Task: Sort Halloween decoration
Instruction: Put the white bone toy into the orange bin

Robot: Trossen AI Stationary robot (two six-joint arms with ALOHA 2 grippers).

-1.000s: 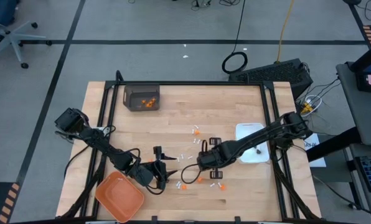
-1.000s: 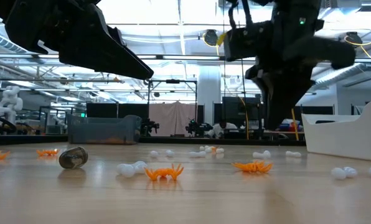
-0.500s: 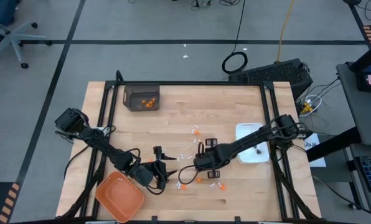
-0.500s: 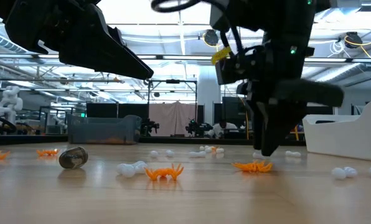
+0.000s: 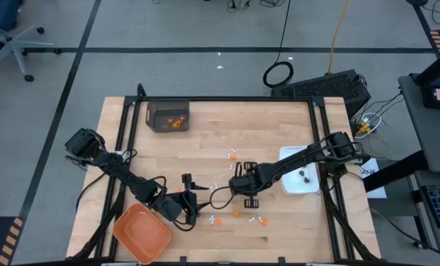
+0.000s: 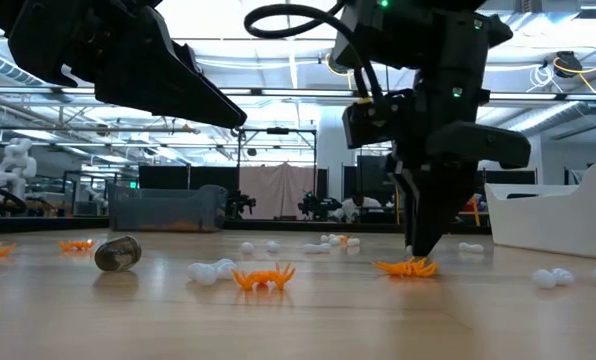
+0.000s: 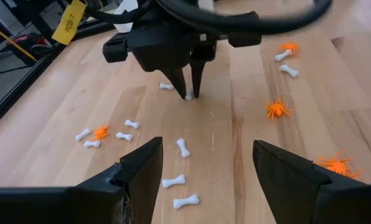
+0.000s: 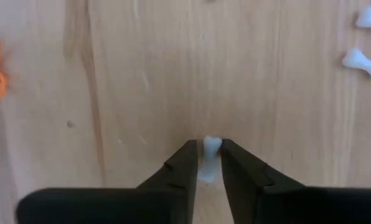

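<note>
Small white bone sticks (image 7: pixel 182 147) and orange spider bits (image 7: pixel 277 109) lie loose on the wooden table (image 5: pixel 205 140). My right gripper (image 8: pixel 208 163) points down at mid-table (image 5: pixel 240 192), shut on one white stick (image 8: pixel 209 149). In the low view its tips (image 6: pixel 415 250) reach the table beside an orange bit (image 6: pixel 406 267). My left gripper (image 7: pixel 204 180) stands open near the front left (image 5: pixel 196 207), with nothing between its fingers, facing the right gripper (image 7: pixel 188 90). My right gripper pinches a white stick between its two fingers (image 8: pixel 184 163) from above, pointing steeply down. The fingers are on the stick's shaft, and one knobbed end (image 8: pixel 211 144) pokes out past the tips. The stick lies on the table.
A dark bin (image 5: pixel 167 116) holding orange bits stands at the far left. An orange tray (image 5: pixel 141 233) sits at the near left corner. A white dish (image 5: pixel 301 170) with dark bits is at the right edge. A small metal cylinder (image 6: pixel 118 253) lies on the table.
My right gripper has come down from above the table until its fingertips reach the tabletop around a white stick. My left arm has kept still.
</note>
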